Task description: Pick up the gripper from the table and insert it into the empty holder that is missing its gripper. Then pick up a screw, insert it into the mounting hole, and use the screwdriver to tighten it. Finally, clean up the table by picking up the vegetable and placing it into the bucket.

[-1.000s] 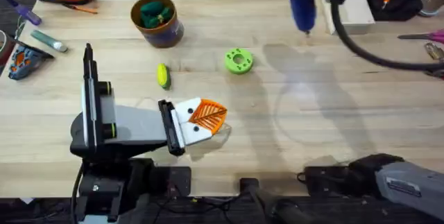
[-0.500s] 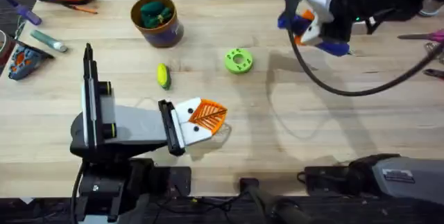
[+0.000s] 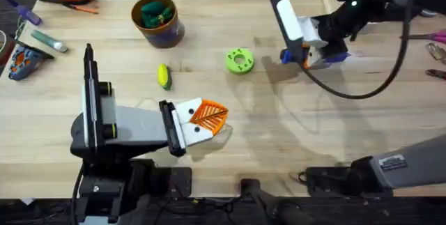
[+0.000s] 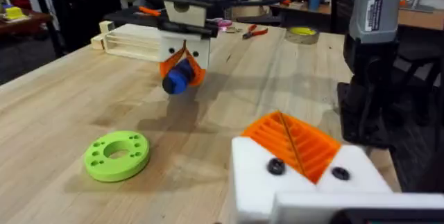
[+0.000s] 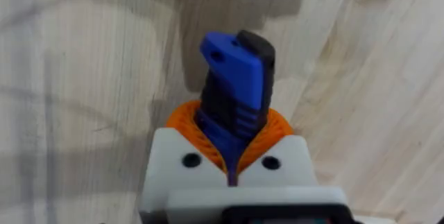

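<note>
- Two orange pads of the right gripper (image 5: 232, 156) are clamped on the screwdriver (image 5: 236, 89), gripped at its ridged dark waist; it looks stiff, smooth and light.
- The left gripper (image 3: 207, 116) sits pressed together; the vegetable (image 3: 164, 76) lies near it.

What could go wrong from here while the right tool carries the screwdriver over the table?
1. The screwdriver is pinched only at its lower part by the right tool; a fast swing might twist it in the pads.
2. The green disc lies on the table between that tool and the left tool, so a low sweep could knock it.
3. The vegetable sits loose near the left arm.
</note>
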You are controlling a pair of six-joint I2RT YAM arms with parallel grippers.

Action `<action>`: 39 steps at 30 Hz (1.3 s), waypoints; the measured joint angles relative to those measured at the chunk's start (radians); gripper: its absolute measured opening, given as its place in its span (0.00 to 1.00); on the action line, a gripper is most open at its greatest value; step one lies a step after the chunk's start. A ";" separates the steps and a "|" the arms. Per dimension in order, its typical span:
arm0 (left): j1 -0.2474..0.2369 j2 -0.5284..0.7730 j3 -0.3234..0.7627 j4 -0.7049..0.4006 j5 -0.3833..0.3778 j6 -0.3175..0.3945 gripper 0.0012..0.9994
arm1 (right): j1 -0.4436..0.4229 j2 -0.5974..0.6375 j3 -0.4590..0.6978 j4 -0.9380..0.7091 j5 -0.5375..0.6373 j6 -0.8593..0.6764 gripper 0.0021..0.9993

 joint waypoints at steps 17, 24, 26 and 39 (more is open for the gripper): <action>0.000 0.000 0.000 0.000 0.000 0.000 0.01 | 0.000 0.130 0.003 0.047 0.052 -0.061 0.10; 0.000 0.000 0.000 0.000 0.000 0.000 0.01 | -0.001 0.130 0.007 0.052 0.052 -0.066 0.98; 0.000 0.000 0.000 0.000 0.000 0.000 0.01 | -0.001 0.129 0.009 0.052 0.052 -0.063 0.99; 0.000 0.000 0.000 0.000 0.000 0.000 0.01 | 0.017 0.048 0.056 -0.020 -0.044 0.055 0.99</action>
